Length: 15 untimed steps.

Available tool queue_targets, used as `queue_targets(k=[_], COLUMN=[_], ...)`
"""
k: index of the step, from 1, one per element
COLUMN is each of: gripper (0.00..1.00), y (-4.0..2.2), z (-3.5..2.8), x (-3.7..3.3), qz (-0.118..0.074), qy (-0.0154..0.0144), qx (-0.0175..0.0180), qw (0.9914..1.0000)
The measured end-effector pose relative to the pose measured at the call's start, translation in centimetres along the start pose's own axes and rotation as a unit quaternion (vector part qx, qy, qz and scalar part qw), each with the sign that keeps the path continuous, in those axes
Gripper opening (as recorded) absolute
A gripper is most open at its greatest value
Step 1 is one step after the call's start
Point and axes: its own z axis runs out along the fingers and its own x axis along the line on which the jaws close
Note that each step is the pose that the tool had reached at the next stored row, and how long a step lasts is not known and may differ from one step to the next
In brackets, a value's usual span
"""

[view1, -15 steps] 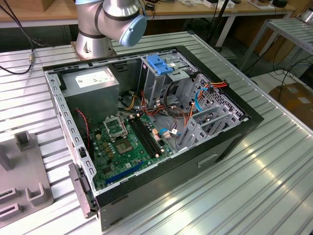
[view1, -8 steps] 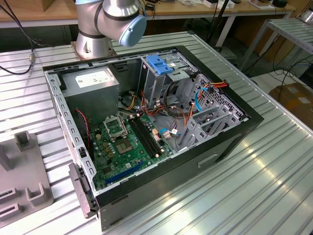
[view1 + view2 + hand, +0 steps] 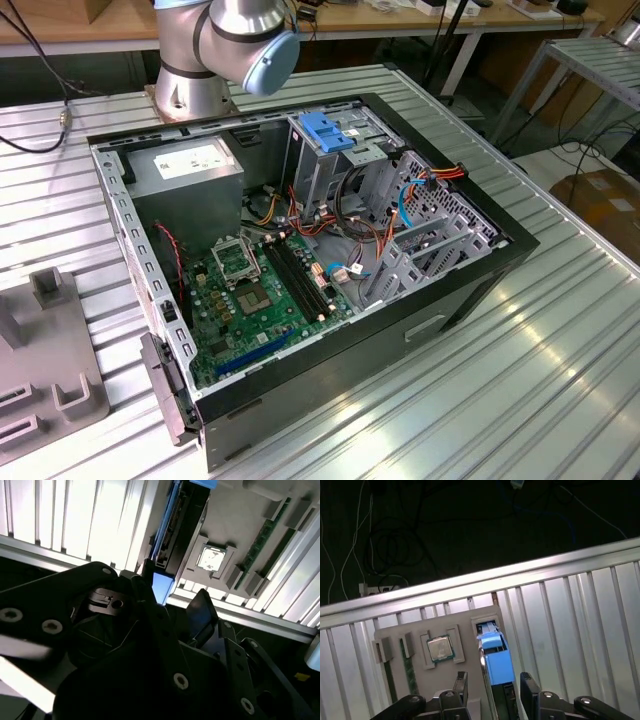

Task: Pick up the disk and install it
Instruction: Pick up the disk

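Note:
The disk (image 3: 497, 662) stands on its edge in a slot of a grey holder plate (image 3: 470, 622), its blue rail facing the camera in the first wrist view. The second wrist view shows it as a black slab with a blue edge (image 3: 182, 525). My gripper (image 3: 495, 690) is open and hangs just over the disk's near end. One black finger (image 3: 460, 685) is on each side of the disk, with a small gap to it. In the second wrist view the gripper (image 3: 172, 592) sits the same way over the blue end. Nothing is held.
The holder plate also carries a processor chip (image 3: 440, 648) and a memory stick (image 3: 409, 672), on a ribbed metal table (image 3: 580, 625). The exterior view shows the open computer case (image 3: 470, 290), its drive cage with a blue latch (image 3: 330, 130) and a grey power-supply box (image 3: 190, 170).

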Motion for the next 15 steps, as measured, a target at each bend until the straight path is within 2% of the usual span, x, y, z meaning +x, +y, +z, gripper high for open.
queue_targets(k=[4,10,15], gripper=[0.54,0.54,0.54], y=[0.23,0.86,1.02], z=[0.15,0.37,0.72], x=[-0.20,-0.21,-0.19], qz=[-0.005,-0.011,-0.019], qy=[-0.0004,-0.0004,-0.0012], qx=[0.0018,0.0020,0.0021], qw=[0.99999,0.99993,0.99981])
